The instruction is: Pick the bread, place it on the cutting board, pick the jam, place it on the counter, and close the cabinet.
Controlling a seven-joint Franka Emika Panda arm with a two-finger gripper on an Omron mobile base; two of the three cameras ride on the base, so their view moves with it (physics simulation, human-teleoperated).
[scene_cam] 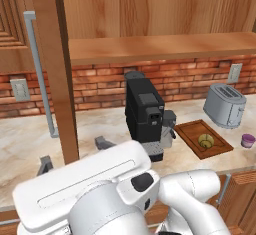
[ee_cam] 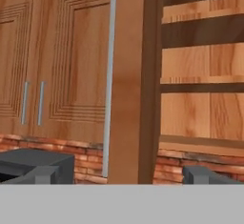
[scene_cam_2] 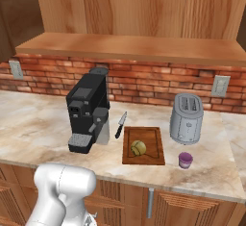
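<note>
Bread [scene_cam_2: 138, 147] sits on the cutting board [scene_cam_2: 156, 158], jam [scene_cam_2: 185, 160] near the counter's [scene_cam_2: 38, 119] front edge; gripper [ee_cam: 119, 176], fingers wide and empty, faces the cabinet door's [ee_cam: 131, 75] edge. A glancing push could slip past.

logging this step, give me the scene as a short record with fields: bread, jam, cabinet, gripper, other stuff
bread: bread lies on the cutting board
jam: jam stands on the counter, right of the board, in front of the toaster
cabinet: cabinet door stands open, seen edge-on, shelves exposed
gripper: gripper open, empty, facing the door's edge
other: coffee machine left of the board, knife between them
left to do: close the cabinet
</note>
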